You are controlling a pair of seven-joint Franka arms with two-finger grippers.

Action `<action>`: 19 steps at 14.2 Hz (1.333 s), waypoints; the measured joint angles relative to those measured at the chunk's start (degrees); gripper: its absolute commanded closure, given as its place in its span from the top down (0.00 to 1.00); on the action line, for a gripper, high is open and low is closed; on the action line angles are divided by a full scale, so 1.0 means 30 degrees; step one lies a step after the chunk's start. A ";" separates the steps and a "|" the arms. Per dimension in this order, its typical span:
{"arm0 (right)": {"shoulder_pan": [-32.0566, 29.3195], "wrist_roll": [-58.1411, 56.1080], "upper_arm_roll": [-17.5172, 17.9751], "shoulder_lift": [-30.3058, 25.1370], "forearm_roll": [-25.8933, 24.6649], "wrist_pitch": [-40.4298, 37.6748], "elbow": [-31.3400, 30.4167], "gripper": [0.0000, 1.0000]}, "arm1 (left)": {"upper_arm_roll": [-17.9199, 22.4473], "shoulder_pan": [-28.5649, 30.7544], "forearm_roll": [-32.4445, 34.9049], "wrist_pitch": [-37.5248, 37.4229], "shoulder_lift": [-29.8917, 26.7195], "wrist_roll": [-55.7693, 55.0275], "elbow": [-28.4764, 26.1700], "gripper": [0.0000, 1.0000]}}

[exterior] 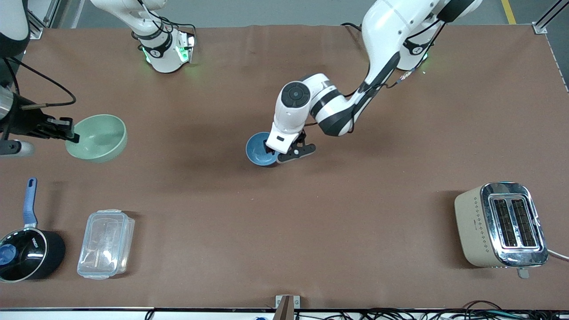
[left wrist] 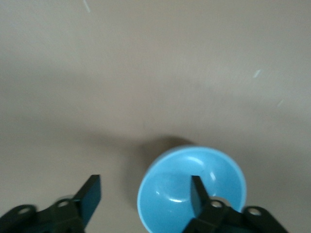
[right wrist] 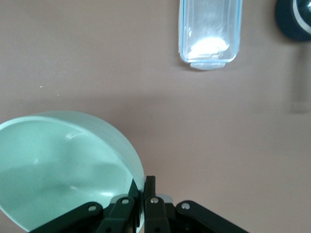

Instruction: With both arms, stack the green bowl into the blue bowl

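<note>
The green bowl hangs tilted above the table at the right arm's end. My right gripper is shut on its rim. The right wrist view shows the gripper pinching the rim of the bowl, one finger inside and one outside. The blue bowl stands upright on the table near the middle. My left gripper is above it and open. In the left wrist view the gripper is above the blue bowl, one finger over it and one off to its side.
A black saucepan with a blue handle and a clear plastic container sit near the front camera at the right arm's end; the container also shows in the right wrist view. A toaster stands at the left arm's end.
</note>
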 measured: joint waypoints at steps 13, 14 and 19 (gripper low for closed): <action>0.7757 0.7356 0.0180 0.3735 0.3289 0.4410 -0.2930 0.00 | 0.0105 1.0886 -0.2220 -1.1363 -0.7257 1.3522 0.4508 1.00; 0.8003 0.7374 0.0176 0.4348 0.3663 0.4857 -0.2950 0.00 | 0.0103 1.1494 -0.2260 -1.1640 -0.7479 1.4771 0.4605 1.00; 0.9062 0.7220 0.0169 0.6530 0.4550 0.7891 -0.3599 0.01 | 0.0740 1.2984 -0.2347 -1.3968 -0.8862 2.0307 0.4629 1.00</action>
